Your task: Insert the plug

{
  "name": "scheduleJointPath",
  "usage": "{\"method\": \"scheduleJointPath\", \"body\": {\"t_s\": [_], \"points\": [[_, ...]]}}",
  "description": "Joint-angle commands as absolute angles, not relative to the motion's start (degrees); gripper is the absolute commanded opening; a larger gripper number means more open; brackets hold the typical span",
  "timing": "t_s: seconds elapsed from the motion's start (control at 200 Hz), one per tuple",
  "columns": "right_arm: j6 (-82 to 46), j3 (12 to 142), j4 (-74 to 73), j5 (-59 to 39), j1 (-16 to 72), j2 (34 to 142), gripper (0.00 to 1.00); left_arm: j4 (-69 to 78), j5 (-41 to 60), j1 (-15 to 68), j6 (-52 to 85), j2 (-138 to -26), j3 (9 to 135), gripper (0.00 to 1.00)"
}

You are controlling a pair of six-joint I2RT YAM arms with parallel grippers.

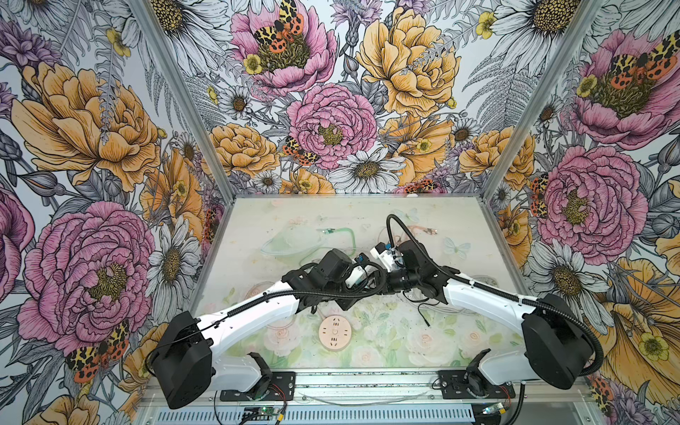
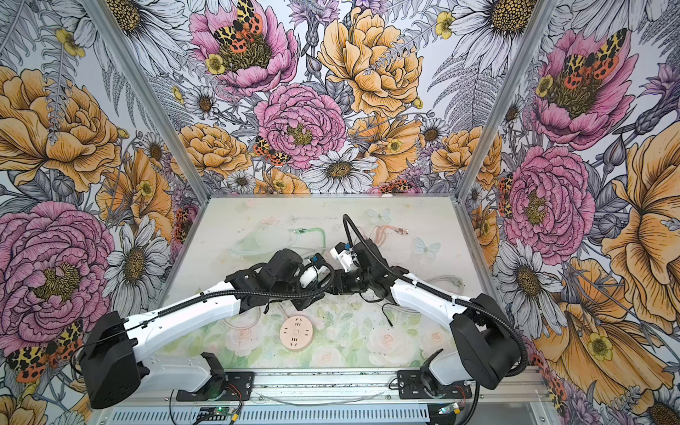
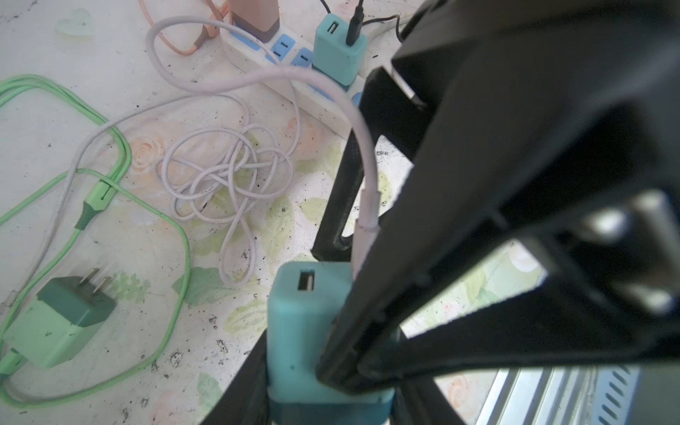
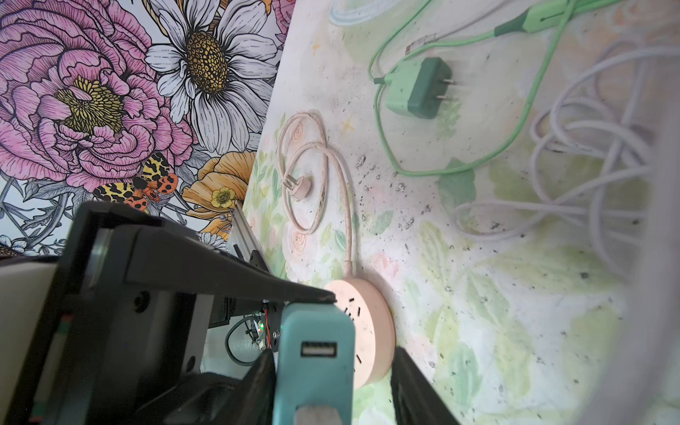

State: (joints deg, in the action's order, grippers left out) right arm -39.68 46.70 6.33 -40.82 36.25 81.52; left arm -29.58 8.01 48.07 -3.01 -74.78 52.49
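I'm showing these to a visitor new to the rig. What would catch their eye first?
The loud floral wallpaper on all three walls grabs the eye first. Next, the left arm and the right arm meet nose to nose over the middle of the table, a teal charger held where they meet. Nearer the front edge lies a round pink socket.

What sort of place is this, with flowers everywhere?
Probably a robot practice booth: a left arm and right arm bolted at a table's edge, flower-printed walls boxing it in, and a green charger and round pink socket lying about.
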Motion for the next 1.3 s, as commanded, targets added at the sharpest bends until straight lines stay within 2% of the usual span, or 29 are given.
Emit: {"method": "scheduleJointPath", "body": {"t_s": [0.0,0.055,0.105,0.265,0.33,0.405,0.465,0.645,0.826,0.956,1.166,1.296], "points": [[-39.7,48.3,5.6,-41.7,36.9,82.5,0.45,-24.3,8.3,48.7,-4.2,-75.2,55.1,0.30],[-39.7,48.2,5.5,-41.8,36.8,82.6,0.39,-24.0,8.0,48.7,-4.2,-75.2,55.2,0.29],[-39.9,48.2,5.6,-41.8,37.0,82.7,0.29,-23.6,7.6,48.7,-4.4,-75.3,55.2,0.30],[-40.0,48.6,5.5,-41.6,37.2,83.3,0.11,-20.8,6.6,48.5,-4.0,-75.9,55.7,0.30],[-40.2,48.7,5.6,-41.3,37.2,83.4,0.00,-20.6,6.0,48.5,-3.8,-76.5,56.3,0.39],[-40.3,48.5,5.7,-40.3,37.2,83.0,0.00,-21.1,4.4,48.5,-3.3,-77.2,56.9,0.51],[-40.2,48.5,5.8,-39.8,37.1,82.6,0.00,-21.6,3.2,48.5,-2.7,-77.2,56.9,0.57],[-38.0,49.6,8.6,-37.0,36.1,81.2,0.00,-23.4,0.2,48.4,1.1,-74.4,55.7,0.63],[-36.0,51.5,13.4,-33.1,34.2,80.1,0.00,-31.1,-3.1,47.9,9.9,-72.2,55.8,0.65],[-34.6,52.7,16.2,-30.8,33.2,79.2,0.00,-37.7,-5.9,47.8,18.7,-69.4,54.7,0.59],[-32.7,54.0,20.0,-27.4,32.8,77.7,0.00,-49.6,-6.7,44.8,35.6,-63.9,51.0,0.27],[-31.3,53.9,21.7,-26.0,32.8,76.6,0.00,-50.1,-5.5,43.1,45.0,-61.4,45.8,0.17]]}}
